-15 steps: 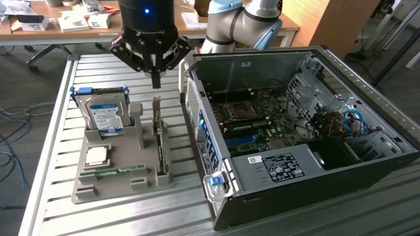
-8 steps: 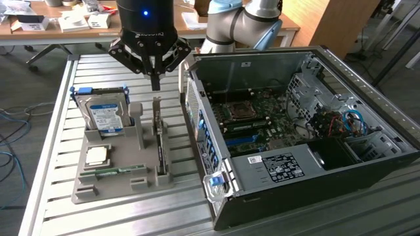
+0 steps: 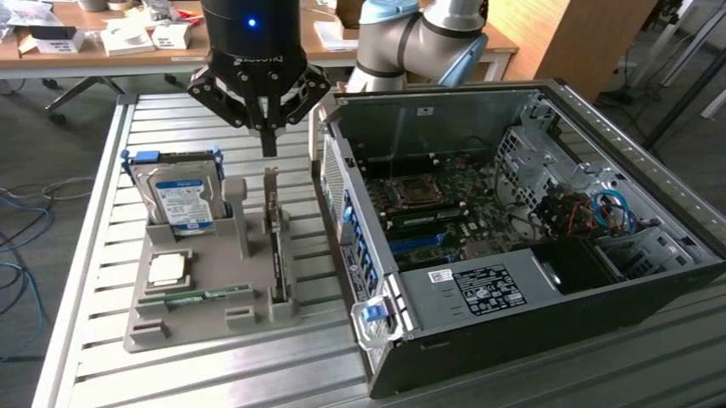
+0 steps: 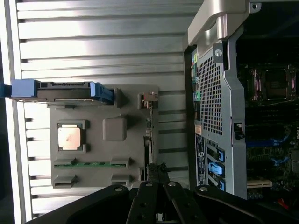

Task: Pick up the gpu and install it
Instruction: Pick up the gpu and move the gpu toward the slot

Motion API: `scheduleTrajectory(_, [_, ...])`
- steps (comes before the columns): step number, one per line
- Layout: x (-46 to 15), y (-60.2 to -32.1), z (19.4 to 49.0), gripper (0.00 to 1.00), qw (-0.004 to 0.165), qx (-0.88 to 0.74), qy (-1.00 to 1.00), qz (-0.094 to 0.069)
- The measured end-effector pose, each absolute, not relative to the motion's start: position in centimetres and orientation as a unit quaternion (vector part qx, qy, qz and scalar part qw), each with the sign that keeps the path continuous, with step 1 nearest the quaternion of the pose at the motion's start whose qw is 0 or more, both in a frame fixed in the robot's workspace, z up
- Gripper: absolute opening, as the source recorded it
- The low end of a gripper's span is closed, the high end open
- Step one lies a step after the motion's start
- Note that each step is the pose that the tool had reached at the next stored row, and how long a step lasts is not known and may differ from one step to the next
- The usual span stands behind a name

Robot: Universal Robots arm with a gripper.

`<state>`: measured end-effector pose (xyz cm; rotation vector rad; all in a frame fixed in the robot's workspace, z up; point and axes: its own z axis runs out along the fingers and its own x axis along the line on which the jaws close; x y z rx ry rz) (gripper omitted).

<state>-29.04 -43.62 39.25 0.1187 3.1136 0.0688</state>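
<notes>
just below the empty, closed hand, the gpu stands on edge. its length runs alongside the computer case.

My gripper is matte black all over: a round barrel that flares into angular linkage bars on 2 sides, then narrows to slim, flat fingers. 1 small blue light glows on the barrel, and pale lettering runs round its lower rim. In the wrist view the bars carry round pivot pins with a dull shine. My arm is smooth silver-grey tubing with fat rounded joints and a blue-grey cap.
</notes>
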Motion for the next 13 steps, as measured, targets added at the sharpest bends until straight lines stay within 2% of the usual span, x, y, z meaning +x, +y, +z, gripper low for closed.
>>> scheduleTrajectory(6, [-29.04, -43.62, 39.25, 0.11, 0.013, 0.038, 0.999, 0.022])
scheduleTrajectory(7, [-29.04, -43.62, 39.24, 0.17, 0.013, 0.038, 0.999, 0.022])
scheduleTrajectory(8, [-29.04, -43.62, 39.25, 0.17, 0.012, 0.038, 0.999, 0.022])
scheduleTrajectory(10, [-29.04, -43.62, 39.25, 0.29, 0.013, 0.038, 0.999, 0.022])
scheduleTrajectory(13, [-29.04, -43.62, 39.25, 0.35, 0.012, 0.038, 0.999, 0.022])
